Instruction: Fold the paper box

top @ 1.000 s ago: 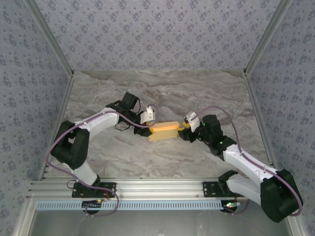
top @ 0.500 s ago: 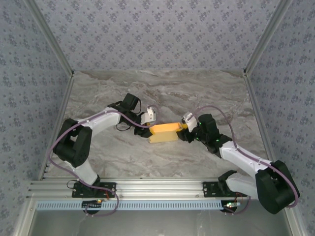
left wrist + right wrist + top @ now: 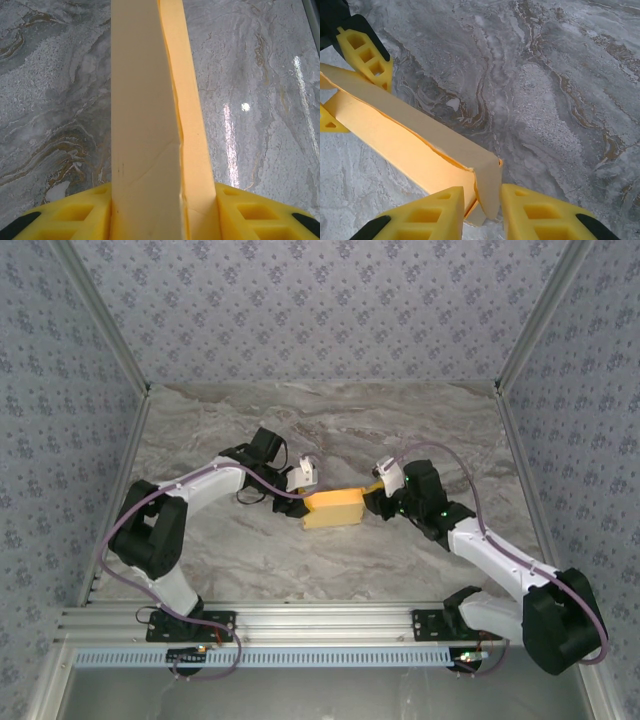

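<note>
The paper box [image 3: 335, 508] lies mid-bench [image 3: 330, 430], strung between the two arms. The left end effector [image 3: 303, 500] pinches one end of it, card pressed between both yellow fingers [image 3: 75, 215]. The right end effector [image 3: 375, 502] brackets the loose end flap [image 3: 487, 182] closely; we cannot tell whether it actually presses the card.

We judge the main risks to be these. If the right fingers [image 3: 540, 212] squeeze off the crease, they could crumple the thin flap or bend it the wrong way. The top seam already gapes along its length [image 3: 420, 145], so any pull or twist between the arms could spring the panels apart. A slip at either end would let the box drop and rotate on the bench.

The overhead view gives us the whole layout, both arms converging on the box, but no detail of contact. The right wrist view shows the flap, the ragged seam and the far fingers [image 3: 365, 50]; the left wrist view shows the card running away lengthwise.
</note>
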You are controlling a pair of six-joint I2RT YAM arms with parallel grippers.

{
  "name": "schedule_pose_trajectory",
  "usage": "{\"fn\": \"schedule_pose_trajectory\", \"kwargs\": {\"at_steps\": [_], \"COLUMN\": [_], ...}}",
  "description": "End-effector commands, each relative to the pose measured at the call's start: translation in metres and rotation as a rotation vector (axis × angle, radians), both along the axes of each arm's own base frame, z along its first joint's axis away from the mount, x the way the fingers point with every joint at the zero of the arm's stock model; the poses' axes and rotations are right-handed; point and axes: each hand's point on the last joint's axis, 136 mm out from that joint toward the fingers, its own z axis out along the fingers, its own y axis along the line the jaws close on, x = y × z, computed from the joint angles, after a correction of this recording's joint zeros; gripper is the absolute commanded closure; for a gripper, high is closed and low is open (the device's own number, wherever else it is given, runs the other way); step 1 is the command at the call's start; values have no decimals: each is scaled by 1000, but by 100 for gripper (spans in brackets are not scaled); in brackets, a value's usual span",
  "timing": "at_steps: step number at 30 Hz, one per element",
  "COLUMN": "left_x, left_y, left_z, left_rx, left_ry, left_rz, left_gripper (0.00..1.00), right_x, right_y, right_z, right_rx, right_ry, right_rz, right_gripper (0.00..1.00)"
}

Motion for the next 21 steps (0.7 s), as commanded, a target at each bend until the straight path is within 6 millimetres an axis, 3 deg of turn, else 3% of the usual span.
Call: {"fn": "schedule_pose_trajectory", "kwargs": {"at_steps": [1, 12, 21], "left_x": [4, 5, 9], "left_y": [-2, 0, 1], "left_z": [4, 3, -1], "left_rx": [-5, 12, 32], "left_ry": [-13, -16, -32], "left_rz": [-12, 4, 16], "left_gripper": [55, 54, 55], "right_x": [4, 9, 15], "right_y": [-1, 10, -4], "right_z": [-1, 6, 6], "right_rx": [-14, -37, -115], "right_ry": [36, 25, 133], "right_rz": [-28, -28, -226], "right_gripper": [74, 87, 93]}}
